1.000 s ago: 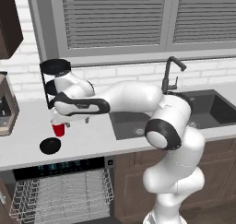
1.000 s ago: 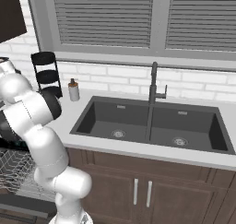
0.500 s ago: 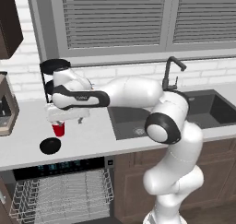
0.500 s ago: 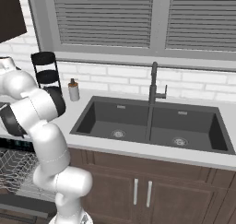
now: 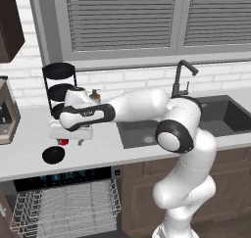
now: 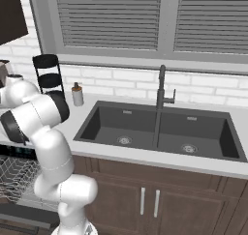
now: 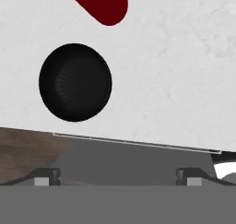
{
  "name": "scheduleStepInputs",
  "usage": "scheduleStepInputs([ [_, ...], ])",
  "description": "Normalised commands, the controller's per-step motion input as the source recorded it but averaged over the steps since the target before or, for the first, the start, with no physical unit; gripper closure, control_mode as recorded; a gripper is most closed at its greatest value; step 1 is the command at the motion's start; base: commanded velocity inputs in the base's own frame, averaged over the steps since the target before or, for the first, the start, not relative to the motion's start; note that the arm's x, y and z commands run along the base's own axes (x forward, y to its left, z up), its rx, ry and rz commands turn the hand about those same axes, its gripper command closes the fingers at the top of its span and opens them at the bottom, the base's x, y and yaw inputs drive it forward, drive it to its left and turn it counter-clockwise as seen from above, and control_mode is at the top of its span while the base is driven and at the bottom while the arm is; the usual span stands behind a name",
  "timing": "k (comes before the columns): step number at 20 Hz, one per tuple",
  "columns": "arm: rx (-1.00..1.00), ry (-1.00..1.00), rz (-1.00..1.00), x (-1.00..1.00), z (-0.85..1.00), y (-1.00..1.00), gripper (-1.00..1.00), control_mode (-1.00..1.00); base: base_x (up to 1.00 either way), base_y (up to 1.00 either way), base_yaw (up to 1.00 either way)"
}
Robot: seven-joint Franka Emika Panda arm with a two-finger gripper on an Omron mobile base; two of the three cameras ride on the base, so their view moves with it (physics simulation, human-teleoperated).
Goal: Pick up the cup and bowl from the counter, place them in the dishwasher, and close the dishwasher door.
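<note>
Counter (image 5: 29, 154) carries both task items near its front edge, directly above the open dishwasher (image 5: 63, 202), whose white rack holds nothing. Gripper (image 5: 68, 132), fingers spread wide and grasping nothing, hangs near the bowl, apparently lining up a grasp. Bowl (image 7: 75, 82) sits empty beside the cup.

cup (image 7: 105, 4) apparently cropped at top
</note>
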Motion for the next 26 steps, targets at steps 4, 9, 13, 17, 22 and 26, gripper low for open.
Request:
scheduleStepInputs([
  [4,-0.07,0.00,0.00,0.16,-0.13,0.11,-1.00,-1.00,0.00,0.00,0.00],
  [9,-0.15,0.00,0.00,0.15,-0.01,0.16,-1.00,-1.00,0.00,0.00,0.00],
  [13,-0.08,0.00,0.00,0.20,-0.12,0.28,-1.00,-1.00,0.00,0.00,0.00],
  [17,-0.01,0.00,0.00,0.08,-0.19,0.14,-1.00,-1.00,0.00,0.00,0.00],
  [22,0.00,0.00,0.00,0.20,-0.22,0.08,-1.00,-1.00,0.00,0.00,0.00],
  [26,0.00,0.00,0.00,0.18,-0.26,0.09,-1.00,-1.00,0.00,0.00,0.00],
])
